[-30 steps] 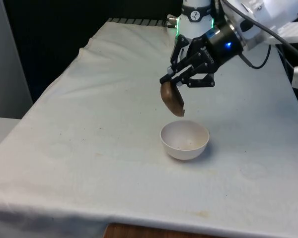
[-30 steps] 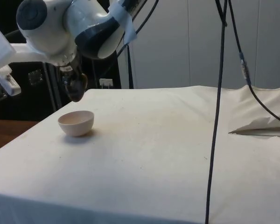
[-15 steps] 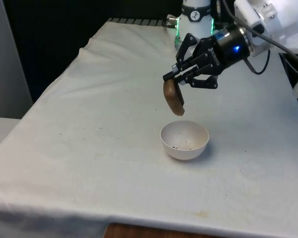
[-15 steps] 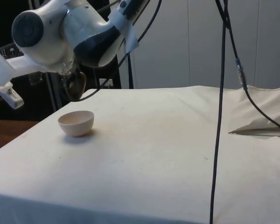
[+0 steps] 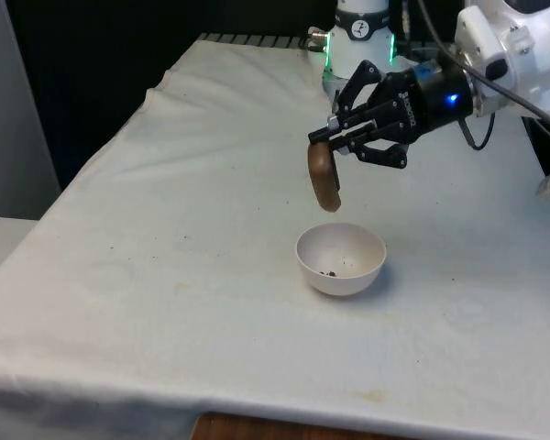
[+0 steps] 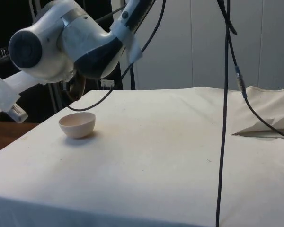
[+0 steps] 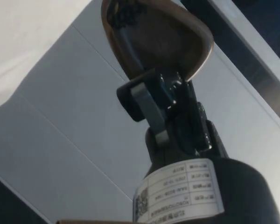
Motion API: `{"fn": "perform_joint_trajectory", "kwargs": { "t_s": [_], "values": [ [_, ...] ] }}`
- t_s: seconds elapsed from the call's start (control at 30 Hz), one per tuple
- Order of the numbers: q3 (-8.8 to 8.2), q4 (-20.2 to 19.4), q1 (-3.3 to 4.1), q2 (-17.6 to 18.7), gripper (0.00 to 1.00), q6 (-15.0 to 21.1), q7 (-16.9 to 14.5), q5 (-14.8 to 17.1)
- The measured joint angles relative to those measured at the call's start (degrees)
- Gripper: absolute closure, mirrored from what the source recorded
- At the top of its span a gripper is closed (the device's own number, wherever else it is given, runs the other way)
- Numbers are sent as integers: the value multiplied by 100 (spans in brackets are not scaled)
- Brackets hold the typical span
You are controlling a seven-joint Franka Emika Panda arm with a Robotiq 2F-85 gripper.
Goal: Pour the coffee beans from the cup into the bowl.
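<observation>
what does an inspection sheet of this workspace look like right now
surface: table under a white cloth, faint stains and specks
job's things: brown cup tipped steeply above the white bowl; a few coffee beans lie in the bowl, some cling inside the cup
clutter: nothing seen
gripper: gripper shut on the cup's rim, above the bowl
cables: black cables hang in front in the side view
surroundings: black curtains behind; dark cabinets at the side

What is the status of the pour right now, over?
Black two-finger gripper shut on brown cup, tipped steeply above the bowl. A few coffee beans lie in the white round bowl. Nothing in the way.
</observation>
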Motion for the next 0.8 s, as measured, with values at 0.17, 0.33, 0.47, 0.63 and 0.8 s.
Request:
{"fn": "perform_joint_trajectory", "kwargs": {
  "t_s": [0.17,0.33,0.47,0.63,0.8],
  "values": [
    [103,46,0,97,99,-246,57,-212],
    [189,63,0,166,99,-435,109,-378],
    [269,63,0,229,99,-625,166,-556],
    [395,86,0,344,99,-917,223,-814],
    [476,120,0,424,99,-1117,246,-985]
  ]
}}
